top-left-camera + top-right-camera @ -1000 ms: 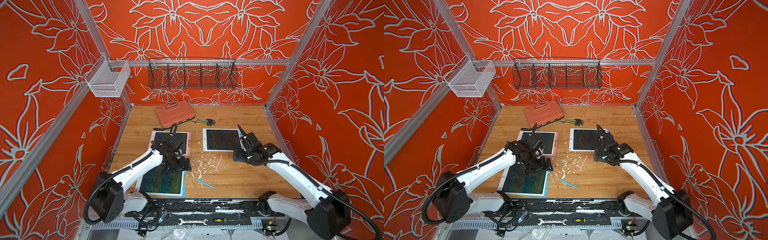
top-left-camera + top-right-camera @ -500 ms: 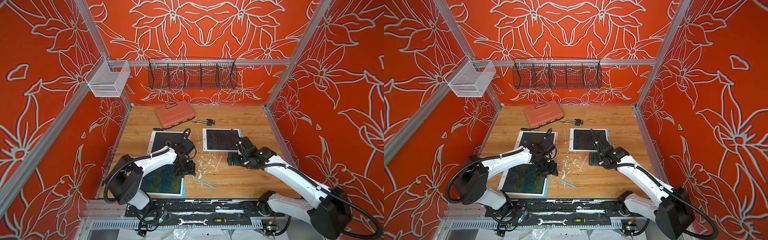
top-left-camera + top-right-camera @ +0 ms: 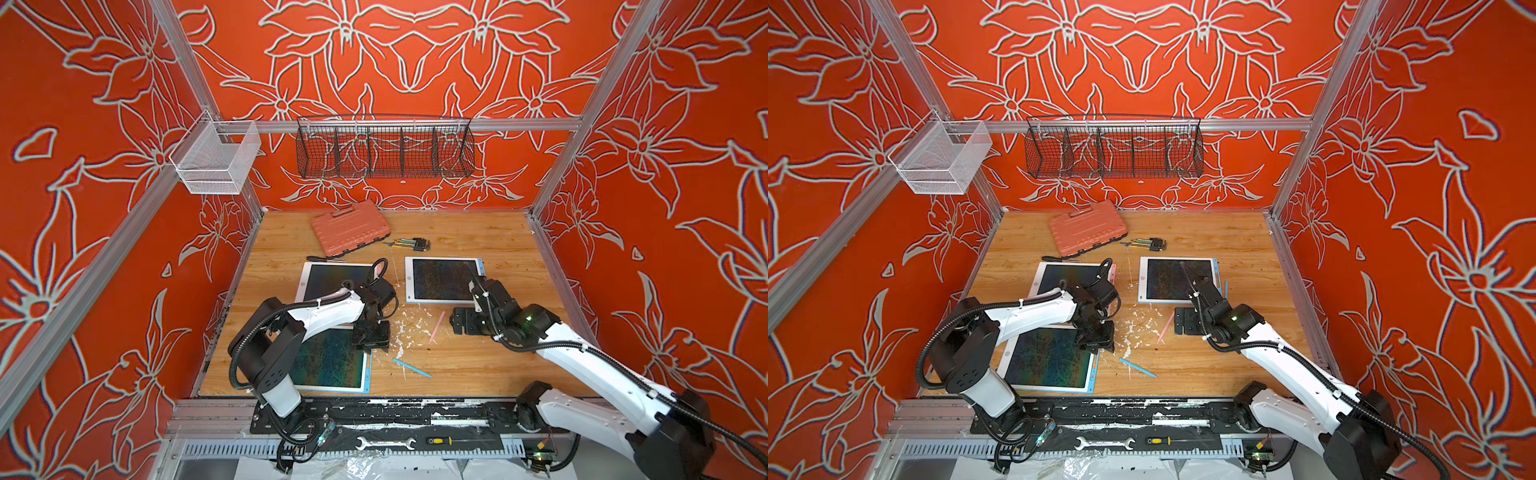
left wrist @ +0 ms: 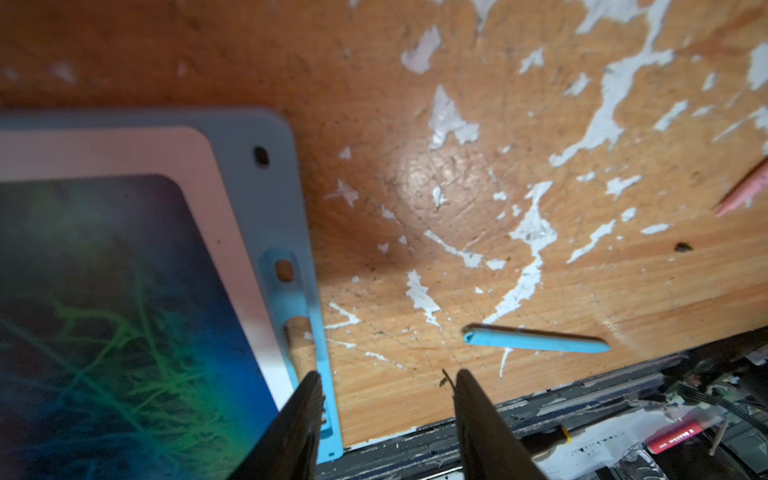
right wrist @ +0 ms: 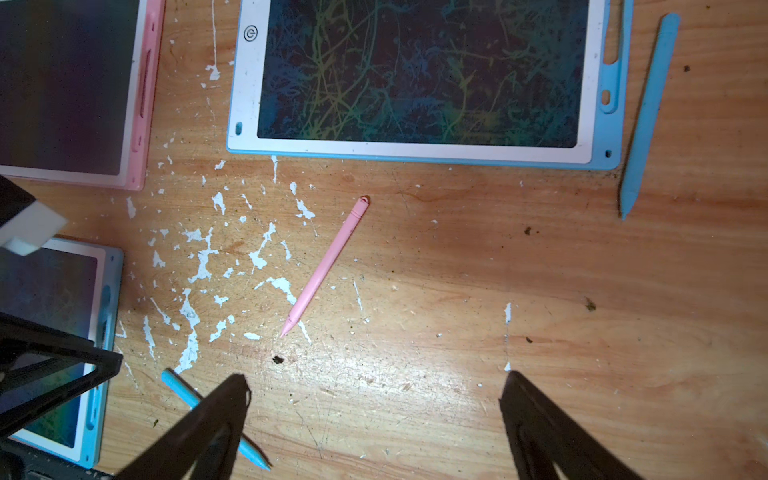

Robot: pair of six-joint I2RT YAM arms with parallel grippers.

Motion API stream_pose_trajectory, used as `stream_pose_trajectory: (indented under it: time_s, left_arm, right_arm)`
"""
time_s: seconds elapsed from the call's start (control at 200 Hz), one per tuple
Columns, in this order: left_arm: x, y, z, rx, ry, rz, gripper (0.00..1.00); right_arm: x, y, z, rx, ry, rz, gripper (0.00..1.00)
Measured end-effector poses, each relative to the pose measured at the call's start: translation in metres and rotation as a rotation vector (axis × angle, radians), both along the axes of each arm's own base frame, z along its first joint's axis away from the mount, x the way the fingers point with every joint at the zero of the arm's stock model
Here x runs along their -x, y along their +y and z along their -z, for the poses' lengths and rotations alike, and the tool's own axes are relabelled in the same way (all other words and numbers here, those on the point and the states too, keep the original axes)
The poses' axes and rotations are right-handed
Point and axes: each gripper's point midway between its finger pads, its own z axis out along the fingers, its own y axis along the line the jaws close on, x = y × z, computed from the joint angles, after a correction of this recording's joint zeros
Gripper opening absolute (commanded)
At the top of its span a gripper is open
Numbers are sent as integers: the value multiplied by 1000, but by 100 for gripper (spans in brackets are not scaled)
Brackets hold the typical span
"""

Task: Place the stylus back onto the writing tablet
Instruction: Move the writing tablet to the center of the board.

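Three writing tablets lie flat. The front blue-edged tablet (image 3: pixel 328 365) (image 3: pixel 1046 357) (image 4: pixel 249 166) has an empty stylus slot (image 4: pixel 291 299) on its right edge. My left gripper (image 3: pixel 372 334) (image 3: pixel 1096 334) (image 4: pixel 386 376) hangs over that edge, jaws narrowly apart with nothing between them. A blue stylus (image 3: pixel 411 368) (image 3: pixel 1137 367) (image 4: pixel 536 341) (image 5: pixel 178 384) lies on the wood just right of it. A pink stylus (image 3: pixel 436 328) (image 3: pixel 1165 328) (image 5: pixel 324 268) lies mid-table. My right gripper (image 3: pixel 463 322) (image 3: pixel 1185 320) (image 5: pixel 376 380) stands wide open beside the pink stylus, empty.
A pink-edged tablet (image 3: pixel 328 278) (image 5: pixel 62 83) lies back left. Back right is a blue-edged tablet (image 3: pixel 440 278) (image 5: pixel 415 75), with another blue stylus (image 5: pixel 646 116) along its edge. Behind are an orange tool case (image 3: pixel 349 226), hex keys (image 3: pixel 409 244) and a screwdriver (image 3: pixel 326 258). A wire basket (image 3: pixel 384 147) hangs on the wall.
My left gripper has moved right and toward the front, to the front tablet's right edge, and its jaws have narrowed. The right gripper has come forward off the back right tablet, still open.
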Motion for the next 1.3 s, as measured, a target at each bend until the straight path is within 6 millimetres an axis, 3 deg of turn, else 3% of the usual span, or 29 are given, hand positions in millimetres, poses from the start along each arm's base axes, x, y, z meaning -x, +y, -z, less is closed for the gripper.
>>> stream_pose_trajectory:
  time_s: [0.756, 1.301]
  left_arm:
    - [7, 7, 16, -84, 14, 36, 35]
    - [7, 7, 18, -121, 26, 52, 15]
  right_arm:
    - [-5, 5, 8, 17, 16, -23, 97]
    - [-5, 5, 7, 15, 10, -23, 97]
